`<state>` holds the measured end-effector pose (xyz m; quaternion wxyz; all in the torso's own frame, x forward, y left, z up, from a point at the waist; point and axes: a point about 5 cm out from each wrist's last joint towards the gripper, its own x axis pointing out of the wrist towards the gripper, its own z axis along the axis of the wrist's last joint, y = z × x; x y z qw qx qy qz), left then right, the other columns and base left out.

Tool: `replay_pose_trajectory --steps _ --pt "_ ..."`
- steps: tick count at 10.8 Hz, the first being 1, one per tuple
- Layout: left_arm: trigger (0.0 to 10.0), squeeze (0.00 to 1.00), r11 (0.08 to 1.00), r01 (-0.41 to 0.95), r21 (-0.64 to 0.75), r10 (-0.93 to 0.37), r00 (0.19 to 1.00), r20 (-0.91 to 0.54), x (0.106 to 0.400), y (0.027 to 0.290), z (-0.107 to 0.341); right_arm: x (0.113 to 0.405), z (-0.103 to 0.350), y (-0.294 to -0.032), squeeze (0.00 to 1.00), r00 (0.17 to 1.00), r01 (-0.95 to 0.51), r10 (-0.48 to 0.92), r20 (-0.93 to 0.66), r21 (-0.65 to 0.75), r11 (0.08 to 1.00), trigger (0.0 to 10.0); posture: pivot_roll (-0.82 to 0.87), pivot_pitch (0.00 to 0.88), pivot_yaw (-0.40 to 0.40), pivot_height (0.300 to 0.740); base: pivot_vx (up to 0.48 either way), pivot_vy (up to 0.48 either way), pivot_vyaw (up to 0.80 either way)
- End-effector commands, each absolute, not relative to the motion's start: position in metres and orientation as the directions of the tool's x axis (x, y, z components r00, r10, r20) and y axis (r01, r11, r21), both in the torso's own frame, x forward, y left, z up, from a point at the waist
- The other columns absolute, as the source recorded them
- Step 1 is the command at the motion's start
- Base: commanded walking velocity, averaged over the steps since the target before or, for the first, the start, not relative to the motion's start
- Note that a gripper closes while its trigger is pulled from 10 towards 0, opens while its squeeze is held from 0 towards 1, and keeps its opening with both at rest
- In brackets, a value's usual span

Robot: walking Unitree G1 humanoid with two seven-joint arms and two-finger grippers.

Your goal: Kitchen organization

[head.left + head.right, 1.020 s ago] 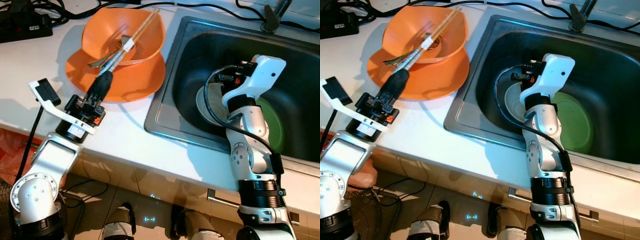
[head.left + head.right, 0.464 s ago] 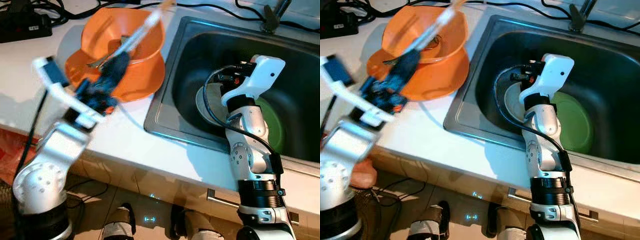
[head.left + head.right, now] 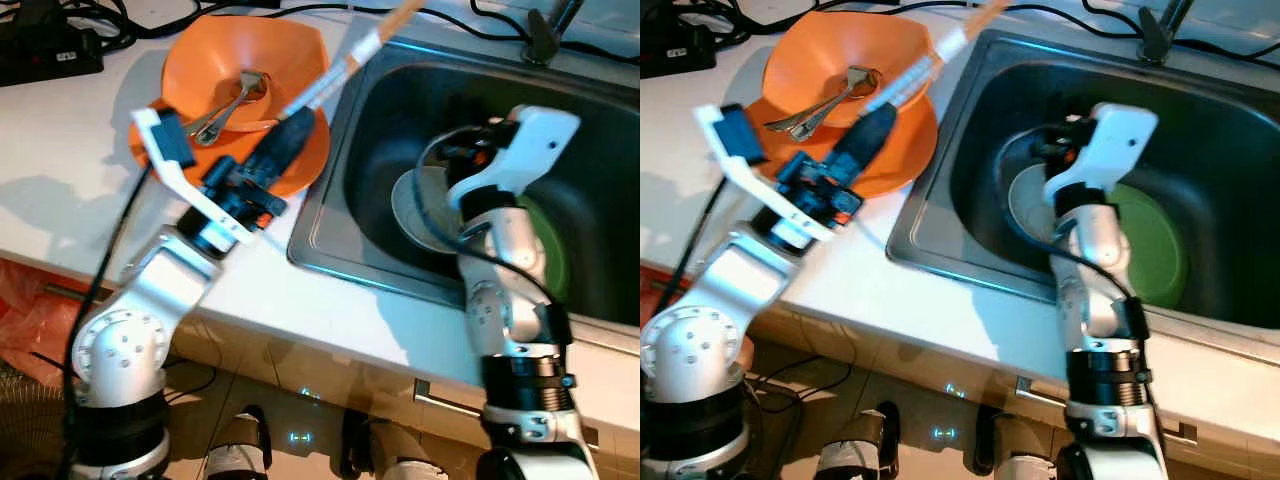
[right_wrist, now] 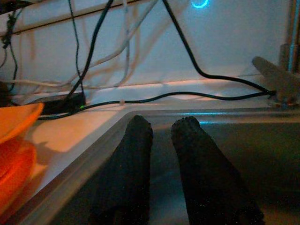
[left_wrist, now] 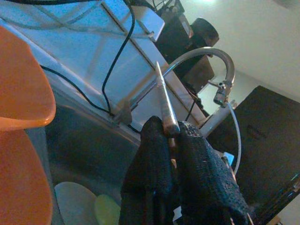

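Observation:
My left gripper (image 3: 293, 118) is shut on a pair of wooden chopsticks (image 3: 350, 60) with a white paper band. It holds them in the air over the counter's edge beside the sink (image 3: 320, 215); their tips reach over the sink's back-left corner. In the left wrist view the chopsticks (image 5: 165, 101) stick out between the black fingers (image 5: 154, 140). An orange bowl (image 3: 200, 55) sits on an orange plate (image 3: 305, 160), with a metal spoon (image 3: 225, 105) inside the bowl. My right arm (image 3: 520, 150) is held above the sink; its gripper (image 4: 161, 129) is partly open with nothing in it.
A white plate (image 3: 415, 205) and a green plate (image 3: 548, 255) lie on the sink bottom. The faucet base (image 3: 545, 35) stands at the back rim. A black power strip (image 3: 45, 55) and several cables lie along the back of the white counter (image 3: 60, 150).
My left gripper has lifted the chopsticks out of the orange bowl and swung them right, toward the sink. The spoon stays in the bowl. The right arm has barely moved.

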<state>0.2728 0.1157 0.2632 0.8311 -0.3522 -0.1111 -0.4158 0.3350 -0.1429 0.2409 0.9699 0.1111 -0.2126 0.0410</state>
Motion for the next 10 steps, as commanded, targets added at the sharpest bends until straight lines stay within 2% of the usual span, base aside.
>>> replay_pose_trajectory --steps 1,2,3,4,5,6,7,10 --pt "10.0 0.0 0.392 0.785 -0.479 -0.633 0.608 0.479 0.273 0.11 0.263 0.335 0.253 -0.151 0.98 0.899 -0.124 0.005 0.438 0.244 0.962 10.0 0.13 0.228 -0.018 0.74 0.0 0.0 0.0" --pt "10.0 0.0 0.385 0.785 -0.485 -0.636 0.606 0.477 0.274 0.107 0.262 0.335 0.26 -0.155 0.29 0.895 -0.134 -0.015 0.445 0.302 0.944 10.0 0.12 0.222 -0.015 0.74 0.0 0.0 0.0" --pt "10.0 0.0 0.375 0.786 -0.491 -0.64 0.603 0.476 0.277 0.104 0.259 0.334 0.272 -0.157 0.0 0.885 -0.182 -0.017 0.466 0.379 0.907 10.0 0.12 0.219 -0.014 0.74 0.0 0.0 0.0" --pt "10.0 0.0 0.373 0.786 -0.493 -0.641 0.603 0.476 0.278 0.103 0.259 0.333 0.276 -0.158 0.98 0.88 -0.197 -0.015 0.475 0.392 0.898 10.0 0.12 0.22 -0.016 0.74 0.0 0.0 0.0" --pt "10.0 0.0 0.366 0.787 -0.497 -0.642 0.6 0.477 0.279 0.101 0.258 0.332 0.281 -0.16 1.0 0.881 -0.219 -0.033 0.472 0.469 0.856 10.0 0.11 0.227 -0.015 0.74 0.0 0.0 0.0" --pt "10.0 0.0 0.359 0.788 -0.5 -0.646 0.597 0.477 0.279 0.1 0.257 0.332 0.285 -0.162 1.0 0.884 -0.233 -0.037 0.466 0.508 0.829 10.0 0.11 0.232 -0.016 0.74 0.0 0.0 0.0" --pt "10.0 0.0 0.35 0.788 -0.507 -0.648 0.595 0.476 0.279 0.097 0.255 0.331 0.287 -0.16 0.0 0.889 -0.268 -0.015 0.458 0.546 0.793 10.0 0.11 0.237 -0.016 0.74 0.0 0.0 0.0" --pt "10.0 0.0 0.33 0.787 -0.521 -0.655 0.588 0.474 0.28 0.091 0.252 0.326 0.308 -0.161 0.0 0.876 -0.338 0.028 0.481 0.572 0.748 10.0 0.1 0.247 -0.019 0.74 0.0 0.0 0.0"
